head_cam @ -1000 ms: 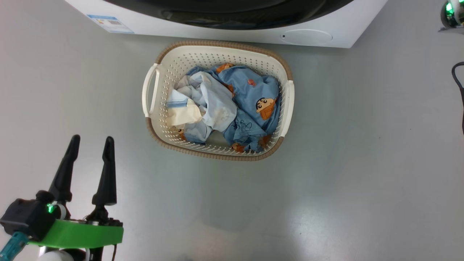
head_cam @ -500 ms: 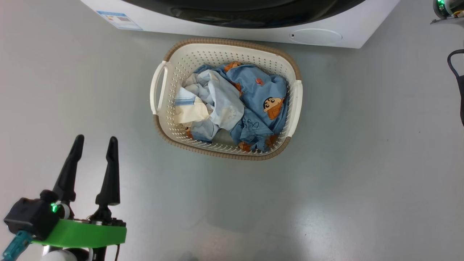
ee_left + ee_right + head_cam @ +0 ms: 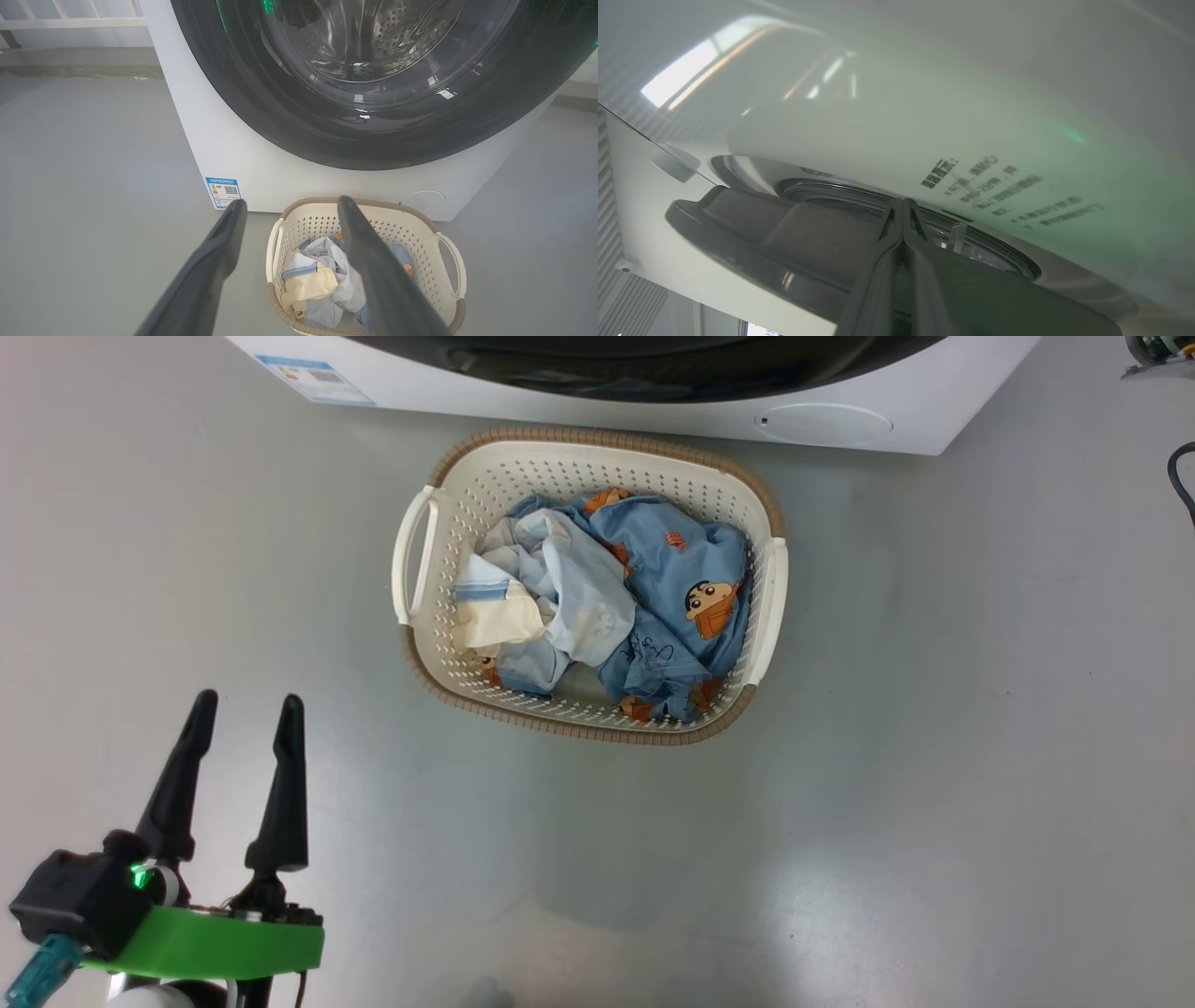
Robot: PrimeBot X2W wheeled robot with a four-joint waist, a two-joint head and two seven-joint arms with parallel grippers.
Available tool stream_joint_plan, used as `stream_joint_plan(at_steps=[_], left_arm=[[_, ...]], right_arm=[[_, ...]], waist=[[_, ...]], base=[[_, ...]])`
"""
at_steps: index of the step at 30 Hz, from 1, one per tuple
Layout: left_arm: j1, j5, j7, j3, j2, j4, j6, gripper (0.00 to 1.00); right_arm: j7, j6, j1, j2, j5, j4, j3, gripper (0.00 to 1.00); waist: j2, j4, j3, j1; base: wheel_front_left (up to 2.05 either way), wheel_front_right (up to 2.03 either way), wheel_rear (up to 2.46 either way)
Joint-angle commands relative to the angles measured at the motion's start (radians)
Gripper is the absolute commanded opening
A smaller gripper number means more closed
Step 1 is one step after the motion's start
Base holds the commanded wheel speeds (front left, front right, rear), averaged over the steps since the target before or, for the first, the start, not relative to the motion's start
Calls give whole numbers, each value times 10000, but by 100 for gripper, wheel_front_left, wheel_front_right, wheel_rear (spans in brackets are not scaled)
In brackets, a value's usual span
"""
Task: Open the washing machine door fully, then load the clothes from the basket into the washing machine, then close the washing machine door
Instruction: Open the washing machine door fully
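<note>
The basket (image 3: 597, 435) sat on the grey floor (image 3: 934, 756), just in front of the washing machine (image 3: 560, 406), which stood at 12 o'clock from it. The clothes (image 3: 653, 588) were all heaped inside the basket. The blue ones with the orange cartoon boy lay toward 3 o'clock. The pale and cream pieces lay toward 9 o'clock. The two white handles were at the 3 and 9 o'clock sides of the basket. A small blue sticker (image 3: 317, 380) was on the machine's front, at 11 o'clock from the basket. The washing machine door (image 3: 373, 135) was big, round and black. It stood ajar, and in the left wrist view the shiny steel drum showed through its glass. The left fingers (image 3: 283, 784) were at 8 o'clock from the basket, well apart from it. They pointed toward 12 o'clock, were spread wide and held nothing. The right fingers (image 3: 882, 280) were pressed tight together with nothing between them. In the right wrist view their tips were right by the dark round edge of the door, next to the white front with small printed words. I could not tell if the tips touched it.
</note>
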Motion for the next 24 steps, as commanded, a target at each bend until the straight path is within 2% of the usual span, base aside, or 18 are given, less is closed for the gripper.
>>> stream_joint_plan(at_steps=[1,24], left_arm=[[168,-42,-61,360,335,-196,-16,100],[172,-50,-61,436,453,-230,-16,100]], right_arm=[[54,16,-114,74,20,-218,83,0],[496,16,-263,218,56,-117,392,0]], waist=[[-1,-9,14,0],[-1,-251,86,0]], base=[[0,0,0],[0,0,0]])
